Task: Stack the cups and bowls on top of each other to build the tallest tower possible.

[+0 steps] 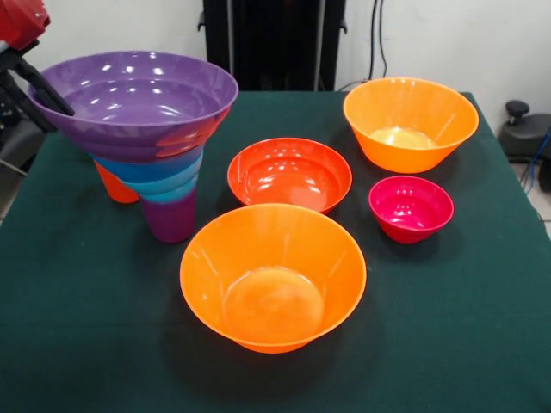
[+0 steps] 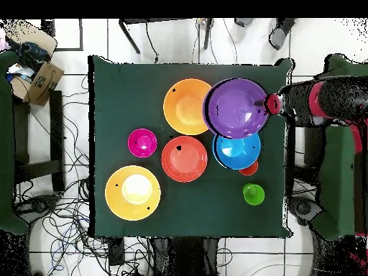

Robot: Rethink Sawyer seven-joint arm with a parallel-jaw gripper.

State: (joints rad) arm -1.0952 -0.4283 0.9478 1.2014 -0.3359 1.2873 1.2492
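A green bench point(image 1: 77, 344) holds a tower point(image 1: 151, 163): a purple cup point(image 1: 170, 219) at the bottom, then teal and blue bowls, with a wide purple bowl point(image 1: 133, 90) held in the air. The tower stands upright, and the purple bowl is held off to one side of the blue bowl point(image 2: 237, 151) in the overhead view. The end effector point(image 1: 39, 86) meets the purple bowl's rim at the tower's left side in the front view, one dark finger lying inside the rim; it looks clamped on that rim, though the outer finger is hidden. So the purple bowl lies directly at the end effector, and any coming move turns on that held bowl. Loose bowls lie well apart from the tower: an orange bowl point(image 1: 274, 275) nearest the camera, a red-orange bowl point(image 1: 290, 174), a magenta bowl point(image 1: 411, 207), and a second orange bowl point(image 1: 410, 122). An orange cup point(image 1: 114, 185) stands behind the tower; a green cup point(image 2: 253, 194) shows only from overhead. No writing or labels can be read.
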